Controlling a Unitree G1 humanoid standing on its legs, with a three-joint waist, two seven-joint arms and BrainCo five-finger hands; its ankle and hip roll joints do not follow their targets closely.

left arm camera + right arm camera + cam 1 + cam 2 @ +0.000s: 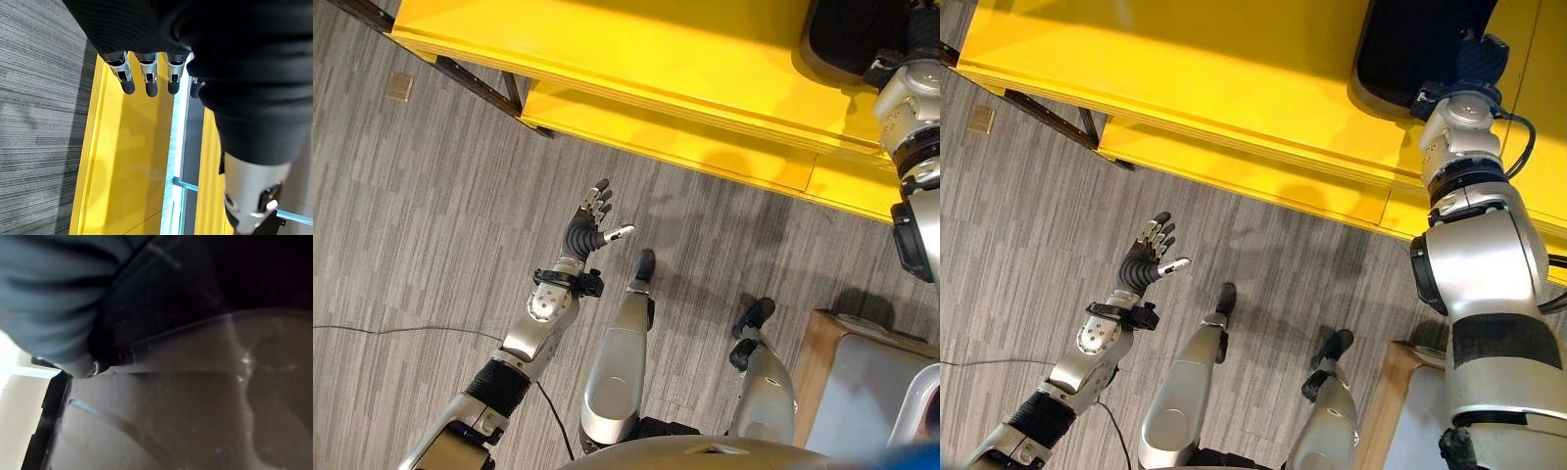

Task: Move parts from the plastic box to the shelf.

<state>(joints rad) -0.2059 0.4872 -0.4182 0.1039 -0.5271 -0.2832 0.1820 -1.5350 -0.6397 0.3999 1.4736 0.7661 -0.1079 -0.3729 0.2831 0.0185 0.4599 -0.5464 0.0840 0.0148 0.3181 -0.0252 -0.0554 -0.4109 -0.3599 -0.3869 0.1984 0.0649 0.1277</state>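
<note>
Left hand (589,223) raised over the grey floor (401,235) with fingers spread and empty; right hand (1474,57) reaching into the black part (1410,44) on the yellow shelf (1234,88), finger state impossible to tell.

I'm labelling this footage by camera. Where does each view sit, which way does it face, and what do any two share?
Left eye view: on the head, looking down at the grey floor and yellow shelf; left hand open.
Right eye view: same head, same scene; right hand at a dark part on the shelf.
Left wrist view: along its fingers towards the shelf.
Right wrist view: very close on dark surfaces.
Both eye views share the shelf and left hand.
</note>
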